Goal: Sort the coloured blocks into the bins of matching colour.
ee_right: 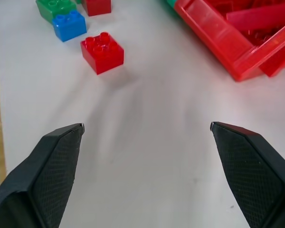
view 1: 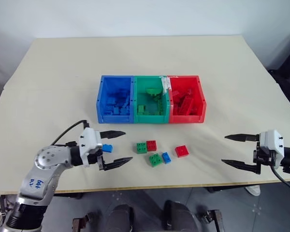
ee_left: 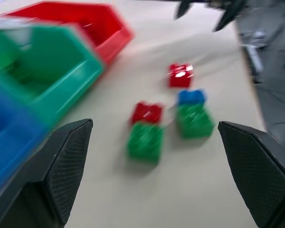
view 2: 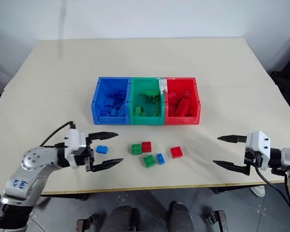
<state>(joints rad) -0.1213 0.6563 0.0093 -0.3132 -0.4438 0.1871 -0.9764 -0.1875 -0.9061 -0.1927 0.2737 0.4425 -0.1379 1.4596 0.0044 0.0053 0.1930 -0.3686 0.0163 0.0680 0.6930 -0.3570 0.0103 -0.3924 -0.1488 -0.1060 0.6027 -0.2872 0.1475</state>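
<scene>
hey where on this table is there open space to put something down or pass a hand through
Bare tabletop lies behind the bins, on the table toward its far edge, and between the lone red block and the right gripper. It is crowded in front of the bins, from the left gripper across the loose blocks.

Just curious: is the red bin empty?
No. The red bin already holds a pile of red pieces; their number cannot be told.

left arm (view 1: 46, 166): silver-grey rounded joint housings with small screws, blue handwritten marking, black cable looping to a white wrist block; both grippers, left gripper (view 1: 117, 147) and right gripper (view 1: 234, 150), had tapered black fingers (ee_left: 66, 166) with textured pads
</scene>
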